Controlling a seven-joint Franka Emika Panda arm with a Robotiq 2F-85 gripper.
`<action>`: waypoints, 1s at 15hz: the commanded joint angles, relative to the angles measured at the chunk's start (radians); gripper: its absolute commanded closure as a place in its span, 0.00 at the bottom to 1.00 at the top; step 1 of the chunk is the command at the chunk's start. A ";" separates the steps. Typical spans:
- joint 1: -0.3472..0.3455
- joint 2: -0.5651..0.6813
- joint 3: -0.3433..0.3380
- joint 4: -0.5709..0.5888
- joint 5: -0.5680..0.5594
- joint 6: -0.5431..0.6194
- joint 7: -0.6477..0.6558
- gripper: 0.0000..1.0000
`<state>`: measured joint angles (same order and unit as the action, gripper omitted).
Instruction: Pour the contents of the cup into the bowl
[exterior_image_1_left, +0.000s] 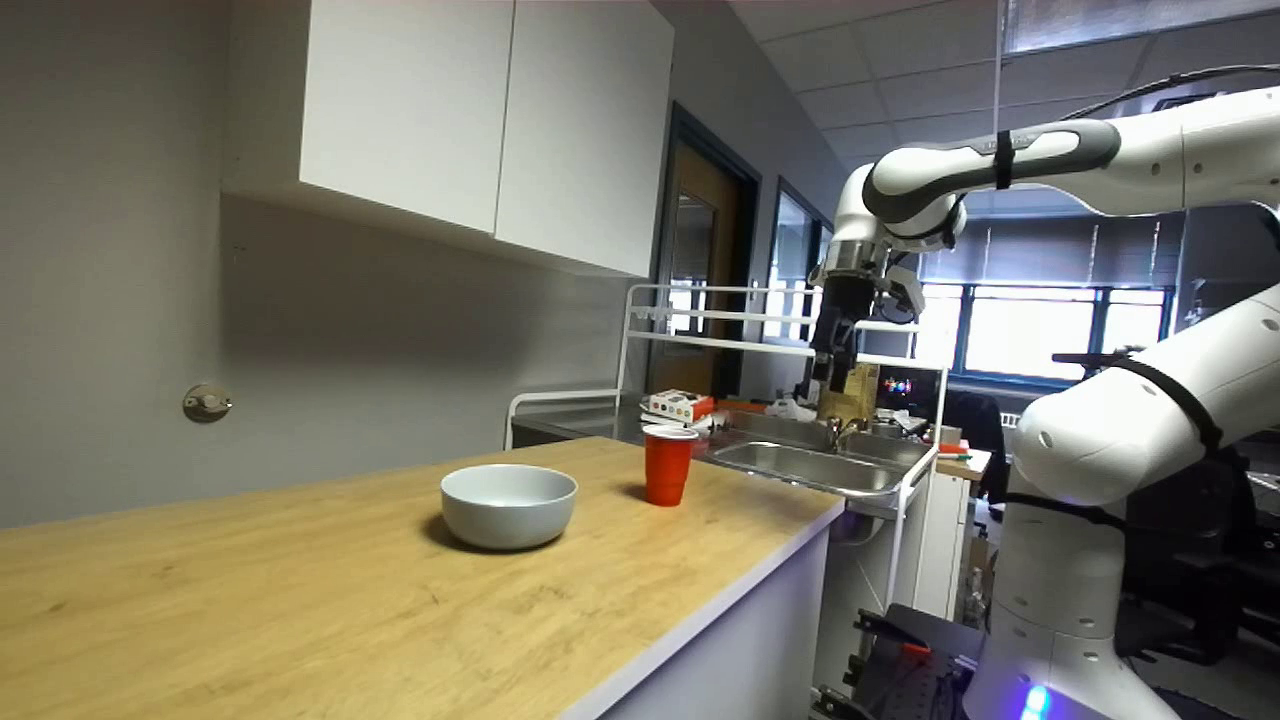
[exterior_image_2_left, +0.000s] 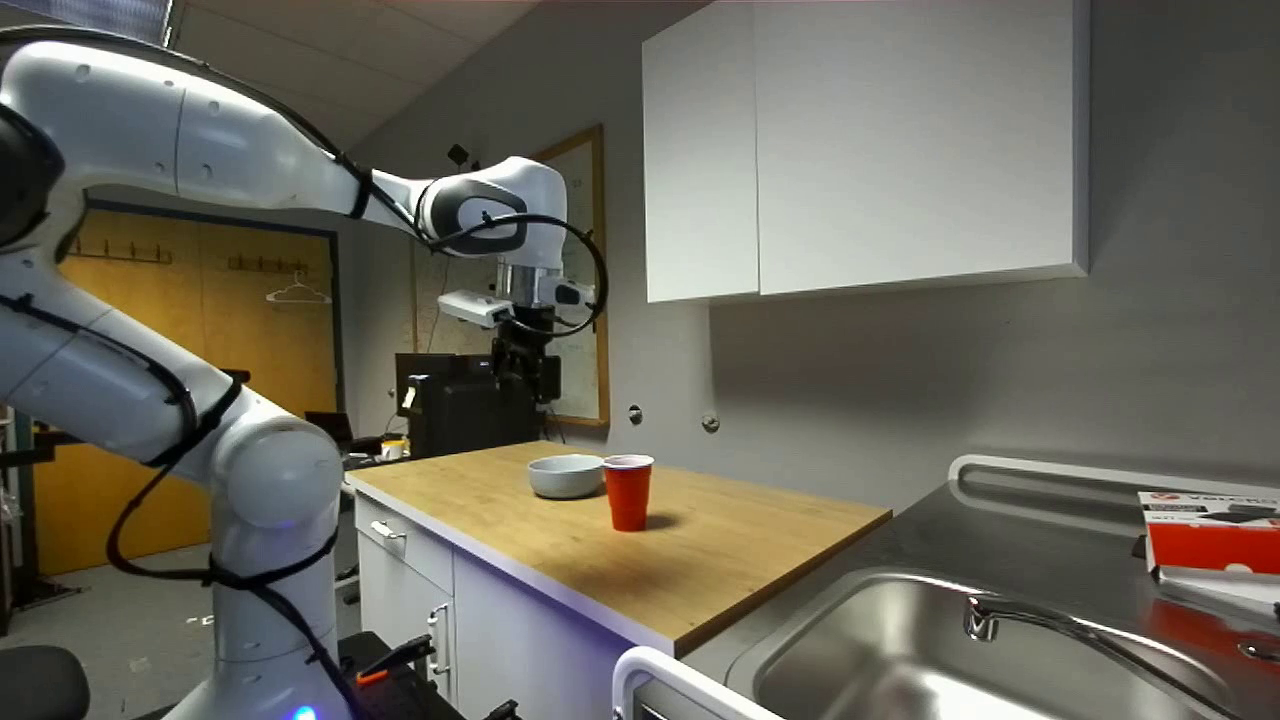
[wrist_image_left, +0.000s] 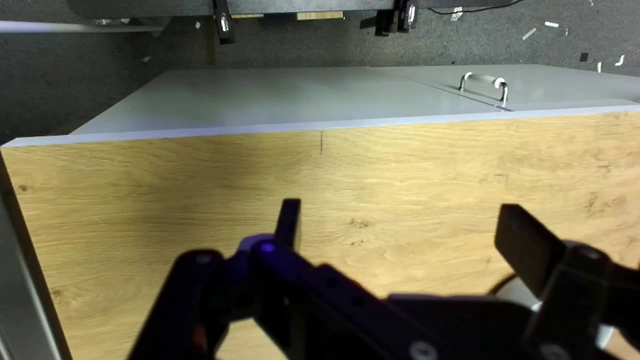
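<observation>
- The gripper (wrist_image_left: 402, 227) points down in the air, higher than the surface (exterior_image_1_left: 400, 610), with its fingers (wrist_image_left: 525, 245) spread wide apart.
- The red cup (exterior_image_1_left: 668, 470) stands upright on the surface, lower than the gripper and well apart from it.
- The pale bowl (exterior_image_1_left: 508, 512) sits on the surface too, lower than the gripper, apart from the cup.
- In the wrist view, a bit of the bowl peeks out from behind one gripper finger.
</observation>
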<state>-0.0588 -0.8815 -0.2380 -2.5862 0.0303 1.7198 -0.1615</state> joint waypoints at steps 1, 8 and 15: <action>-0.017 0.004 0.012 0.002 0.010 -0.002 -0.011 0.00; -0.036 0.057 0.023 0.010 0.005 0.049 0.022 0.00; -0.027 0.223 0.081 0.044 0.013 0.229 0.095 0.00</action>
<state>-0.0796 -0.7464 -0.1938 -2.5849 0.0307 1.8974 -0.1118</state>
